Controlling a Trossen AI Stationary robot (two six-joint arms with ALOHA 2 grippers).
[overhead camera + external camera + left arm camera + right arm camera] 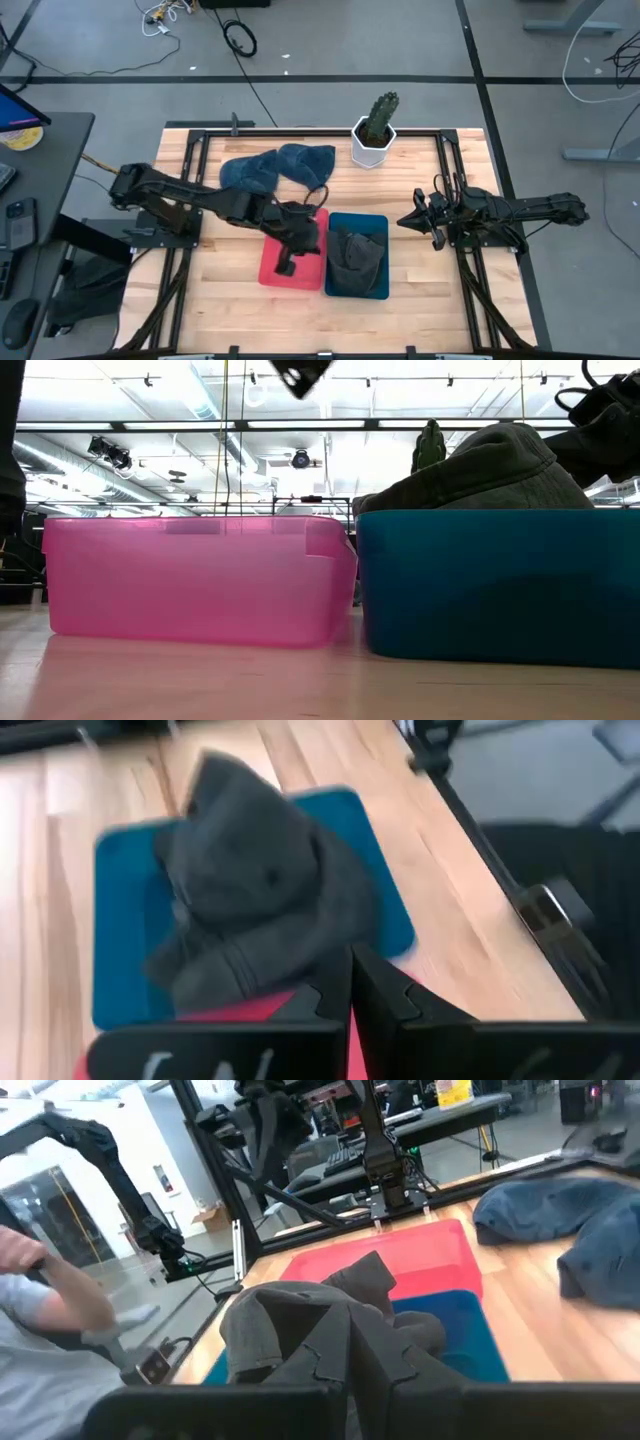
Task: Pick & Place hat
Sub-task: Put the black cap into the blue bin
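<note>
A grey hat [355, 255] lies crumpled in the blue bin [378, 222], its crown rising above the rim in the low view [490, 465]. Two blue hats [280, 168] lie on the table's far side. My left gripper [310, 240] hangs shut above the red bin [270, 268], holding nothing; in its wrist view the shut fingers [350, 995] point toward the grey hat [260, 890]. My right gripper [415, 222] hovers shut just right of the blue bin, level with the grey hat [300, 1320], and touches nothing.
A white pot with a cactus-like plant [374, 130] stands at the table's far edge. The red bin [190, 575] and blue bin [500, 580] sit side by side at the table's middle. A black frame runs along the table's edges. A person [40, 1310] shows beyond the table.
</note>
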